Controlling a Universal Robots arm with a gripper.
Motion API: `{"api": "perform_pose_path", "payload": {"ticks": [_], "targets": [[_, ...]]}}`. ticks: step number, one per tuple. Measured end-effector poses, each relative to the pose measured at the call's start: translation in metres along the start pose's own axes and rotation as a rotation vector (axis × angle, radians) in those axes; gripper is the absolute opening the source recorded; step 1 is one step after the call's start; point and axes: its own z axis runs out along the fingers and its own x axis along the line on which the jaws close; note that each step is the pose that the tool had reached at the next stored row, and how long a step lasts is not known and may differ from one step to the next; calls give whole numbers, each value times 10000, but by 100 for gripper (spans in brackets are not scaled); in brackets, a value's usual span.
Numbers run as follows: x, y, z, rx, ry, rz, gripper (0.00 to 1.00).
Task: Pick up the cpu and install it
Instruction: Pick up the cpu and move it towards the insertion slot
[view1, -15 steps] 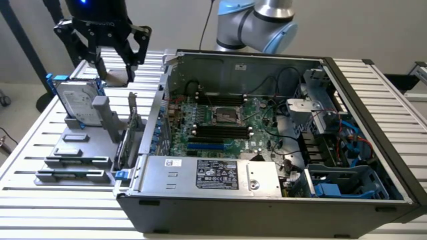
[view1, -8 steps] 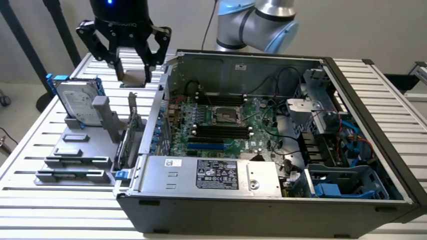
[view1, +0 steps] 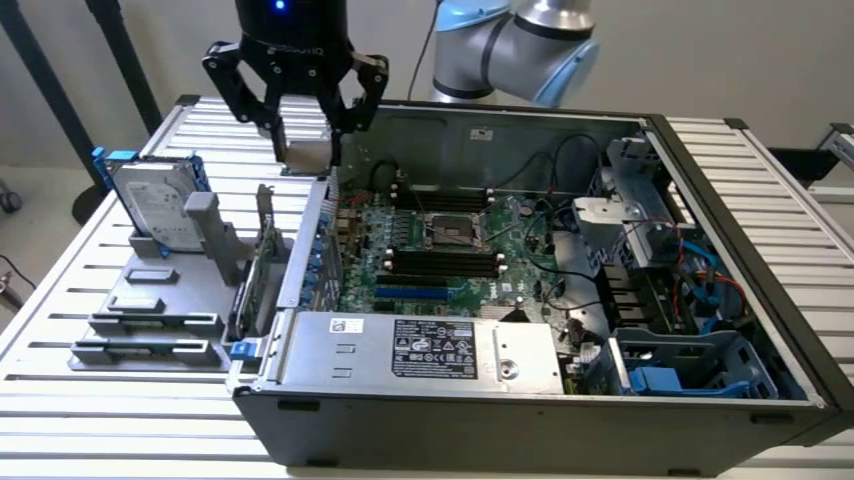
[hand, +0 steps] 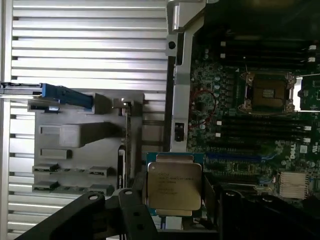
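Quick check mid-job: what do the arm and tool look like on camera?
The arm is silver-grey tubing with light-blue joint caps. The tool is black, with a round body, a blue light and two jointed linkage fingers.

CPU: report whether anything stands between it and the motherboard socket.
Nothing visible does. The gripper holds the cpu over the case's side wall, apparently higher than its rim, and the socket lies uncovered.
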Motion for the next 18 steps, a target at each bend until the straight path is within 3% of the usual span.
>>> {"api": "perform_pose_path", "payload": {"ticks": [5,18], "targets": [[-230,51,26,1,0,0,54],[-838,218,213,11,1,1,54]]}}
